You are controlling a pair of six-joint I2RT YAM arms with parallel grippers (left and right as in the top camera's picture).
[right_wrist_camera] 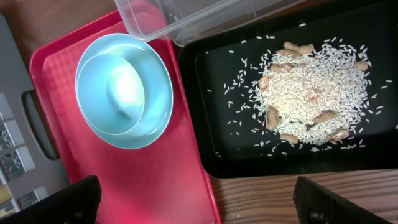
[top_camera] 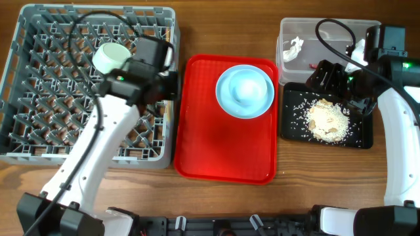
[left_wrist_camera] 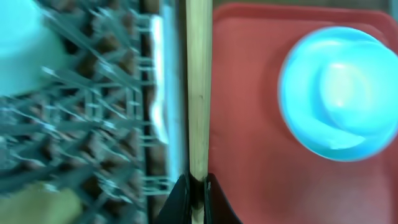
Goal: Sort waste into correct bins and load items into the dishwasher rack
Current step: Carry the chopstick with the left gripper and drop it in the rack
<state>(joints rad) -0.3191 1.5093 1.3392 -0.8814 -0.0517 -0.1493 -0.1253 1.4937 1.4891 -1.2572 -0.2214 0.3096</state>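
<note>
A: First, where are the chopsticks [left_wrist_camera: 199, 93]?

B: Pinched in the left gripper [left_wrist_camera: 198, 190], jaws shut tight on the near end. Pointing straight away from the fingers, along the gap between the dishwasher rack [left_wrist_camera: 93, 112] and the red tray [left_wrist_camera: 249, 155]. Hard to say whether 1 stick or 2 from the left wrist view.

A: And on the red tray?

B: A light blue bowl [right_wrist_camera: 112, 87] sitting on a light blue plate [right_wrist_camera: 160, 93], toward the far half of the tray.

A: Anything inside the rack?

B: A pale cup [top_camera: 111, 56] among the pegs toward the far edge, just beside the left arm [top_camera: 98, 151].

A: Waste next?

B: A heap of rice [right_wrist_camera: 311, 87] with peanuts [right_wrist_camera: 323, 116] mixed in, piled in the black tray [right_wrist_camera: 205, 124], plus loose grains scattered around the heap. Then a white tissue [top_camera: 295, 46] and a scrap of red wrapper [top_camera: 308, 65], both in the clear tub [top_camera: 328, 29], directly behind the black tray.

A: And the right gripper [right_wrist_camera: 196, 199]?

B: Hanging over the black tray's end nearest the red tray, close to the tub. Jaws spread wide, 2 fingers far apart, nothing between.

A: Underneath all of it?

B: A wooden worktop [top_camera: 295, 196], with rack, red tray and the 2 bins side by side from left to right.
</note>
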